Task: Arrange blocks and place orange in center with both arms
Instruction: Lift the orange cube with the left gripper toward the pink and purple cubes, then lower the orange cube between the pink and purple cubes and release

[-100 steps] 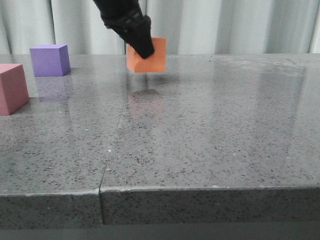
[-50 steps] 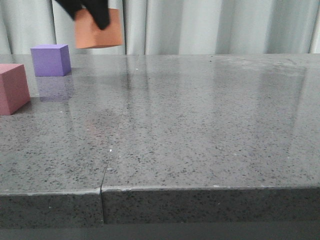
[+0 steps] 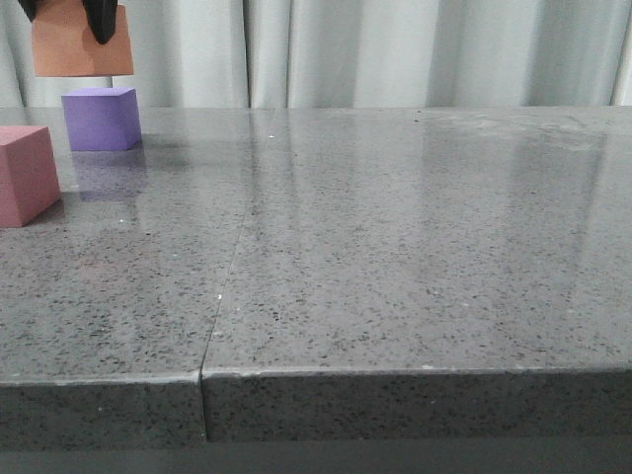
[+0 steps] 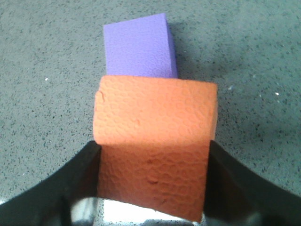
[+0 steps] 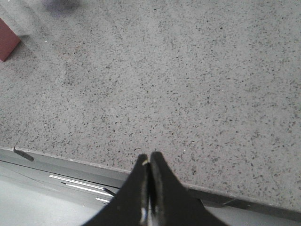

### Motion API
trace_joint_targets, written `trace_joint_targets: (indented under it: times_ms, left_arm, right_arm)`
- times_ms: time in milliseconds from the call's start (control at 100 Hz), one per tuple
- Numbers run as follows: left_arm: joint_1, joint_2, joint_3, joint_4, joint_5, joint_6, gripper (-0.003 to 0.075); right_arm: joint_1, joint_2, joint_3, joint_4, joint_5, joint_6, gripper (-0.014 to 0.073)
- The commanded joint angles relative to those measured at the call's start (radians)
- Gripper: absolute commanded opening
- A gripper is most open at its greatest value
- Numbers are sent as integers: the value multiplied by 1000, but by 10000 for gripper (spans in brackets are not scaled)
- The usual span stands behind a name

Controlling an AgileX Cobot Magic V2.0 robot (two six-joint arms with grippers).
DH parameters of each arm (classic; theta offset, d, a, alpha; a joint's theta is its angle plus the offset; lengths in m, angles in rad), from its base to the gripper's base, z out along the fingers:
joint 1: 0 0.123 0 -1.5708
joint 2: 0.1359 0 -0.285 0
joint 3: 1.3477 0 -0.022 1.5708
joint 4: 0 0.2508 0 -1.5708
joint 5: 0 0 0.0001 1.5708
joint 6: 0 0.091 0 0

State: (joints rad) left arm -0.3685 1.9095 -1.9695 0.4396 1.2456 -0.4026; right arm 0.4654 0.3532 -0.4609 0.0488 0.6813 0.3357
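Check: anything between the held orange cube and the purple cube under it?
Nothing: the front view shows only curtain in the gap between the orange cube, clamped by the left gripper, and the purple cube.

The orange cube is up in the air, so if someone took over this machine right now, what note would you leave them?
Left gripper: shut on the orange cube, held in the air above the purple cube.
Right gripper: shut, empty, near the table's front edge.
Pink cube: on the table at far left, nearer the front than the purple one.
Done: orange picked up.
Left: set orange down in the center and line up the blocks.
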Motion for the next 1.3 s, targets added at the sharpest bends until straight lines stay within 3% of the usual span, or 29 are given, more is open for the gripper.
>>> trace_joint_targets:
  times_ms: [0, 380, 670, 960, 1289]
  left_arm:
    - [1, -62, -9, 56, -27, -57, 189]
    - [3, -62, 122, 126, -71, -154, 189]
    - [57, -62, 214, 54, -151, -158, 189]
    - [60, -54, 225, 15, -211, -143, 189]
    - [60, -54, 225, 10, -186, -143, 217]
  right_arm:
    - [0, 7, -24, -11, -65, -7, -69]
    - [0, 7, -24, -11, -65, -7, -69]
    - [0, 7, -24, -11, -65, -7, -69]
    - [0, 7, -24, -11, -65, -7, -69]
    - [0, 7, -24, -11, -65, -7, -69]
